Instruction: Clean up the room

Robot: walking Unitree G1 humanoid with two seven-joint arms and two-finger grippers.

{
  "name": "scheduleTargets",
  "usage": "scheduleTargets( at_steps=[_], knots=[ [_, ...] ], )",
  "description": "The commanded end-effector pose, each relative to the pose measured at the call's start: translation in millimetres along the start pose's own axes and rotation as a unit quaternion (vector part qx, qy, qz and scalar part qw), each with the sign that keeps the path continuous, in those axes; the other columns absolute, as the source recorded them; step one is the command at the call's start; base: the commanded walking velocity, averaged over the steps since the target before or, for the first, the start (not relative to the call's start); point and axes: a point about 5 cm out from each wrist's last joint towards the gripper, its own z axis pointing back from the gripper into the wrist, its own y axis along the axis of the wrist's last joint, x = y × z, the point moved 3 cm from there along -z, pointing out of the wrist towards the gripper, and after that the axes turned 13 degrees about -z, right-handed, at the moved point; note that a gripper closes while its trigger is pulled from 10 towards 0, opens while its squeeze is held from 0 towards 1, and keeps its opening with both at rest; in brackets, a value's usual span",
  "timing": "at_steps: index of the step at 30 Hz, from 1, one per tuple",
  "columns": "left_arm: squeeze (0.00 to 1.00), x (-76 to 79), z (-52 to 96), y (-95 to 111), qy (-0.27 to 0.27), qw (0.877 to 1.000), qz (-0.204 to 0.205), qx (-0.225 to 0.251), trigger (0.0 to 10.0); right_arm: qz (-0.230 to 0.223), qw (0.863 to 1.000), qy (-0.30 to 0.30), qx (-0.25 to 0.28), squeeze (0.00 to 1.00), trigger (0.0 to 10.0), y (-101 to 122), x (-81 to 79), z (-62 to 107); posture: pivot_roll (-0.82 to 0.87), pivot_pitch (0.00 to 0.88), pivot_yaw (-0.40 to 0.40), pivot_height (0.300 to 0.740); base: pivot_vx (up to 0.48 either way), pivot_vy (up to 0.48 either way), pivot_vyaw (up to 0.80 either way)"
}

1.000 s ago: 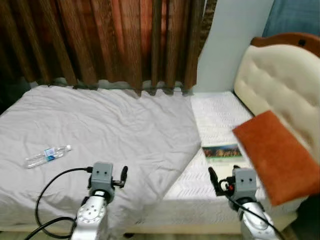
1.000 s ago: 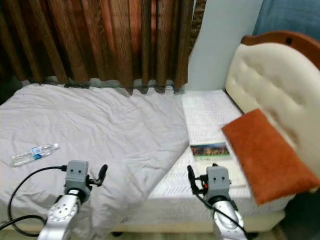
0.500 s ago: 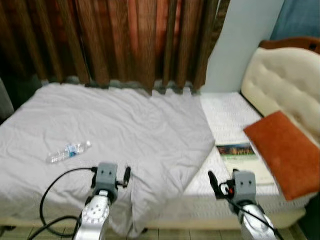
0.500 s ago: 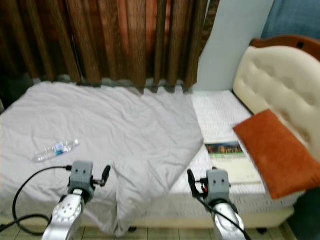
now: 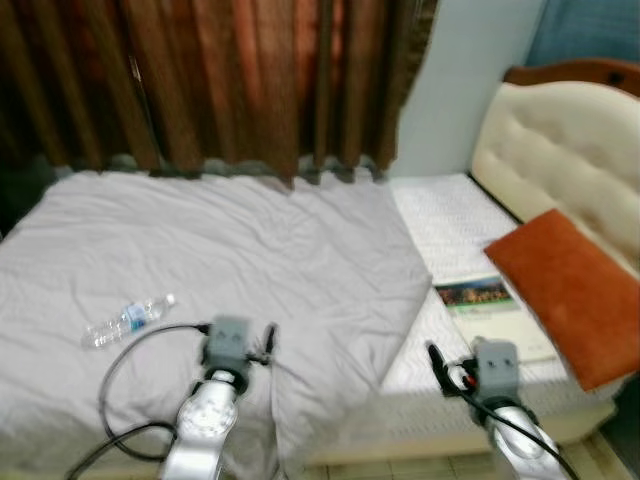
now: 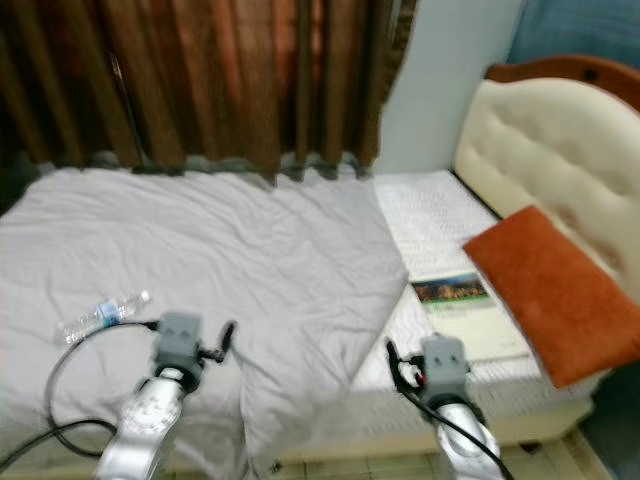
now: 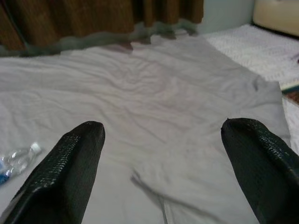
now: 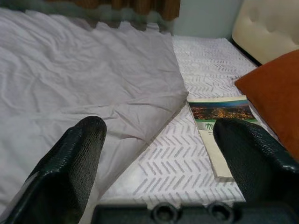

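A clear plastic water bottle (image 5: 128,319) with a blue label lies on the grey blanket (image 5: 250,250) at the bed's left. A book (image 5: 487,306) with a picture cover rests on the white mattress (image 6: 440,215), beside an orange pillow (image 5: 570,290). My left gripper (image 7: 163,158) is open over the blanket's near part, right of the bottle. My right gripper (image 8: 159,158) is open above the bed's front edge, short of the book (image 8: 219,116).
Brown curtains (image 5: 220,80) hang behind the bed. A cream tufted headboard (image 5: 570,150) stands at the right. The blanket's corner (image 6: 390,290) is folded back off the mattress. Tiled floor (image 6: 380,468) shows below the front edge.
The camera has shifted, so the bed sits slightly differently in view. Both grippers hold much the same pose and stay open.
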Motion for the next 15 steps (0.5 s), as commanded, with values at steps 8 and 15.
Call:
scheduleTargets(
  at_steps=[8,15],
  knots=[
    [0.0,-13.6,-1.6,-3.8,0.014,1.0,-0.016,-0.012,10.0,-0.002,1.0,0.024,0.01,0.0,10.0,5.6,-11.9,-5.7,0.01,0.0,-0.062,0.74,0.408,0.252,-0.1],
    [0.0,-12.0,-3.4,-2.3,0.008,1.0,-0.016,-0.013,10.0,0.001,1.0,0.023,0.0,0.0,10.0,0.8,-10.8,-4.1,0.0,0.0,-0.056,0.74,0.409,0.251,-0.78]
  ],
)
